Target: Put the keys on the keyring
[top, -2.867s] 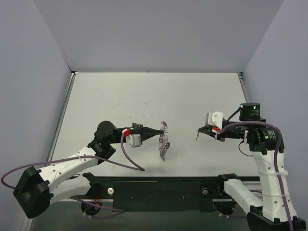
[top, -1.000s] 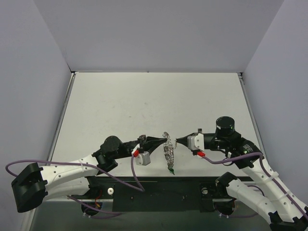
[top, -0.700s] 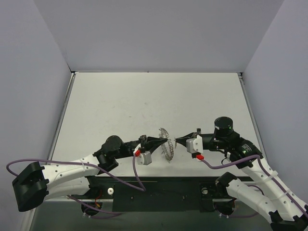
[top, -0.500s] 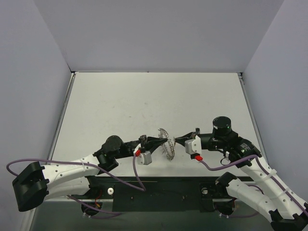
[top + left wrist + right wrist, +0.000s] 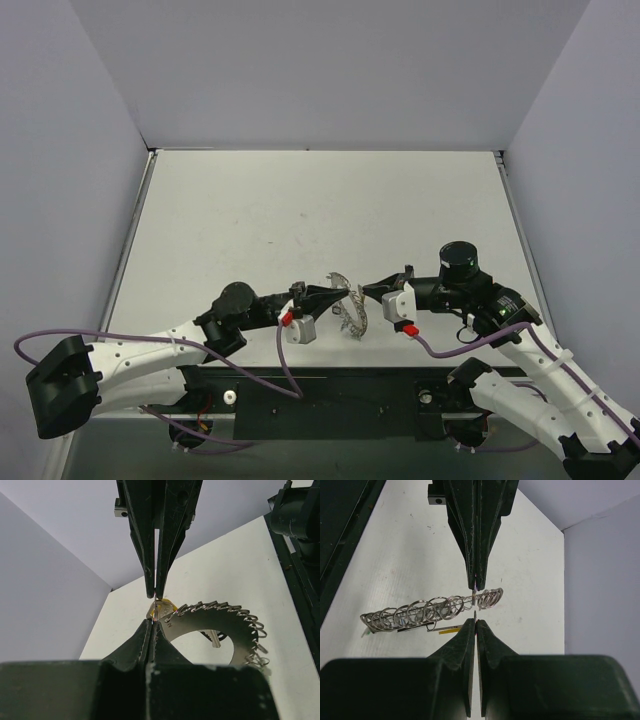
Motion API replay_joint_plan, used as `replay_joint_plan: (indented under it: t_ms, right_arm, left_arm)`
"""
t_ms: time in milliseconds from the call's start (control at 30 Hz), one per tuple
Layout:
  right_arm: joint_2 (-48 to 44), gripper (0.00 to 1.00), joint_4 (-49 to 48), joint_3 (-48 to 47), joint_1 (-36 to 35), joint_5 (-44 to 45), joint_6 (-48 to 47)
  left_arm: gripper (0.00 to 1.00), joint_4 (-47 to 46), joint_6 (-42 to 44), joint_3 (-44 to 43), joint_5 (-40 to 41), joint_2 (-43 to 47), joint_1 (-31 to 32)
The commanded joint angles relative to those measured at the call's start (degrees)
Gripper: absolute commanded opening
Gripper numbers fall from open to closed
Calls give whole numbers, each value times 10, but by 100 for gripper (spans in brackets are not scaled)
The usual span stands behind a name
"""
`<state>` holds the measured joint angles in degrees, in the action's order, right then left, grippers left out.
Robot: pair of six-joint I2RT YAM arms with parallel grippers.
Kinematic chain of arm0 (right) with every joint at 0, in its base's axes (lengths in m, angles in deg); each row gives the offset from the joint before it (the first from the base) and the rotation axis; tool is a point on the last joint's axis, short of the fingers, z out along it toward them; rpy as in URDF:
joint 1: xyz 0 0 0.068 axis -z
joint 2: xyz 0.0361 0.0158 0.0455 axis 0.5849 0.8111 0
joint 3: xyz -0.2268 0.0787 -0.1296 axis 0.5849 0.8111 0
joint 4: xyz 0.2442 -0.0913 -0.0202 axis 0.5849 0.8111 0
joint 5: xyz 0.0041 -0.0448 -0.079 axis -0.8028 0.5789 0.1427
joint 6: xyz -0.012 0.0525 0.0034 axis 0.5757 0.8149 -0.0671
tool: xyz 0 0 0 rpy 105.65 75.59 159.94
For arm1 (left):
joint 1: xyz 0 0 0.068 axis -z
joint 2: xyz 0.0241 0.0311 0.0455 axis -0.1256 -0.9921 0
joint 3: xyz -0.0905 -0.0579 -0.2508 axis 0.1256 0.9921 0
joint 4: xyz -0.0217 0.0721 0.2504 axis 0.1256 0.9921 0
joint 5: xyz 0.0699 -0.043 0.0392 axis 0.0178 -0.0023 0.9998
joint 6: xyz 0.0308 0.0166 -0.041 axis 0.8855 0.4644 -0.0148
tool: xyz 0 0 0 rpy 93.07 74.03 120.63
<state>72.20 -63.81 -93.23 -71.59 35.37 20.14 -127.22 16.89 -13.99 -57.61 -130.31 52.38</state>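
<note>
The keyring [image 5: 349, 313] hangs tilted between my two grippers, near the table's front edge. In the left wrist view it is a flat metal loop [image 5: 231, 626] with small wire rings round its rim. My left gripper [image 5: 346, 292] is shut on its rim [image 5: 153, 622]. A yellow key [image 5: 163, 608] hangs at that rim, and a bare key blade [image 5: 215, 639] shows through the hole. My right gripper [image 5: 365, 290] faces it tip to tip and is shut on a thin metal sliver [image 5: 475, 614], just short of the ring [image 5: 420, 611]. The yellow key [image 5: 449, 629] lies under the ring. The blue and green keys do not show clearly.
The white table [image 5: 300, 210] is walled by grey panels on three sides. The black base rail [image 5: 330, 390] runs along the near edge under both arms. Purple cables [image 5: 275, 355] loop beside each wrist.
The ring has tipped from hanging upright to lying flatter. The right gripper has moved in toward the ring and come down slightly. The green key that dangled below the ring a second ago no longer shows.
</note>
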Motion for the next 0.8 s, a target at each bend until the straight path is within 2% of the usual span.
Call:
replay_joint_plan:
  t_ms: [0,767]
  right_arm:
    - [-1,0,-23,2,-6,-9,-10]
    - [-4,0,-40,3,-12,-29,14]
  left_arm:
    - [0,-30,11,-10,0,1,3]
    - [0,-50,-10,-7,11,-3,3]
